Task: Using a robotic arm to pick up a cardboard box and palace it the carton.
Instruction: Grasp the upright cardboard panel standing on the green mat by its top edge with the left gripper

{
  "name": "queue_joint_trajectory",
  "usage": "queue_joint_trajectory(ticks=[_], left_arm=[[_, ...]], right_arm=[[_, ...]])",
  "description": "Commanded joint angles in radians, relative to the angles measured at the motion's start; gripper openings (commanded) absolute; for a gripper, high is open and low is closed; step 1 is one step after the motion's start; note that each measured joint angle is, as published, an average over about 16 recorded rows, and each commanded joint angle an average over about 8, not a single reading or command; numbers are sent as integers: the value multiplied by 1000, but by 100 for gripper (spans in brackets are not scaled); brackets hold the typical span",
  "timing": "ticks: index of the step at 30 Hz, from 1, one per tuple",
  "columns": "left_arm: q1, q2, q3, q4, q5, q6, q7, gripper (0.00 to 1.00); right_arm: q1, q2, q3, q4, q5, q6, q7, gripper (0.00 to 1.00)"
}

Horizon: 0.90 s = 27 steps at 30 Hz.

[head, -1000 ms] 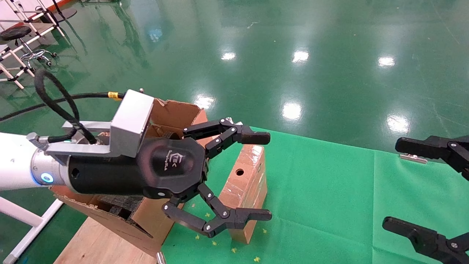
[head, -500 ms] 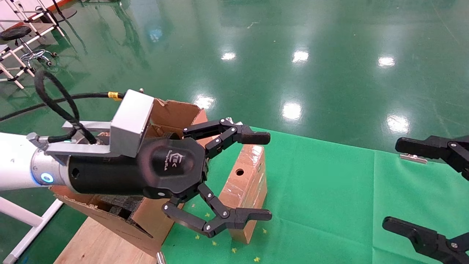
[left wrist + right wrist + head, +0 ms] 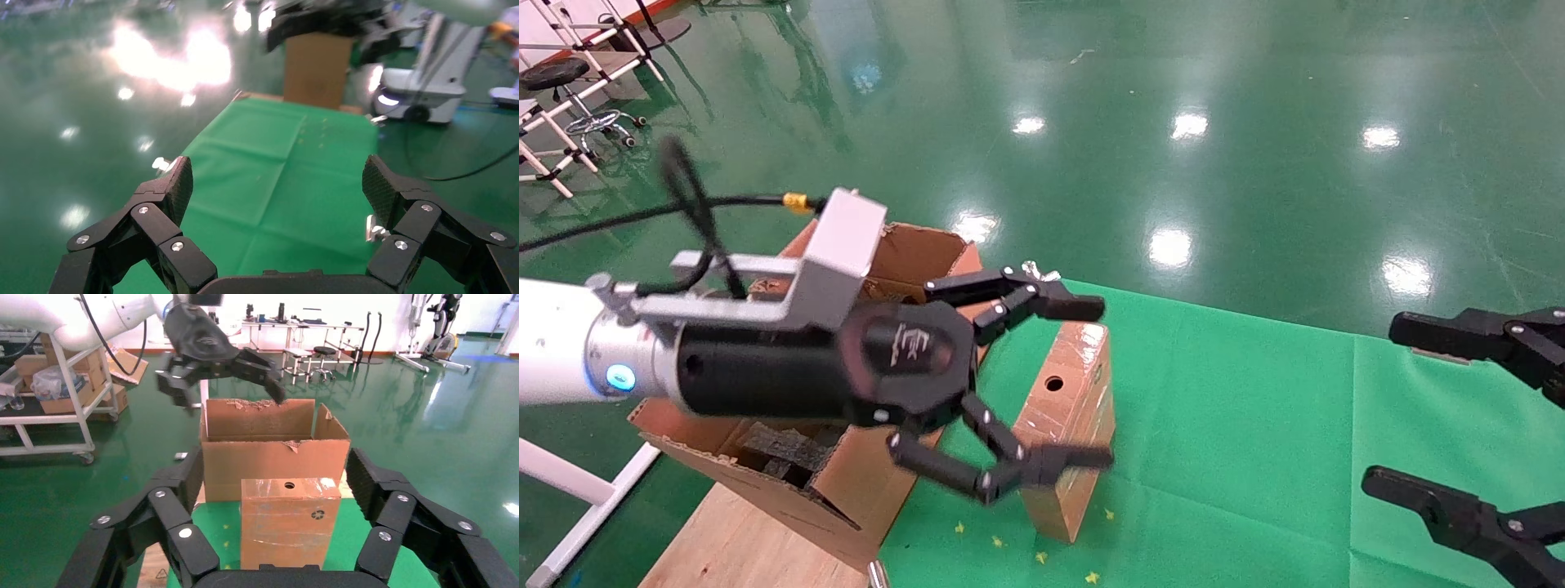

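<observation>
cardboard box stands on a narrow edge on the green cloth that covers the tabletop. it is just beside the carton, with its round-holed face turned up. the robotic arm reaches in over the carton. its jaws are spread wide and hold nothing. in the head view one finger shows past the box's far end and the other at its near end. the right wrist view puts them higher, near the carton's rim and clear of the box.

the box looks small, hollow and so probably light, and its board is stiff enough to take a firm pinch. the glossy tape wrapped around it will likely be slick under hard pads, so the pinch needs square contact, not a corner bite. standing tall on a thin edge, it should tip easily if one finger arrives first. the best hold seems to be across the two broad faces near the top and mid-length, away from the hole where the wall is weakest. the carton's ragged flaps and the black foam inside leave little room, so the box should go in high and level.

the right gripper waits well back over the cloth, jaws apart and empty.
</observation>
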Motion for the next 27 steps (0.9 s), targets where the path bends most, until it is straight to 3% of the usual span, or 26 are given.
queue_joint_trajectory(ticks=[1,11,23,27], left_arm=[[-19,-14,14,-8,29,-15,-46,100],[-241,-12,147,-40,303,33,-339,100],[-304,8,185,-24,375,57,-388,100],[-356,33,228,-7,454,75,-478,100]], right_arm=[[0,0,0,0,0,0,0,0],[0,0,0,0,0,0,0,0],[0,0,0,0,0,0,0,0],[0,0,0,0,0,0,0,0]])
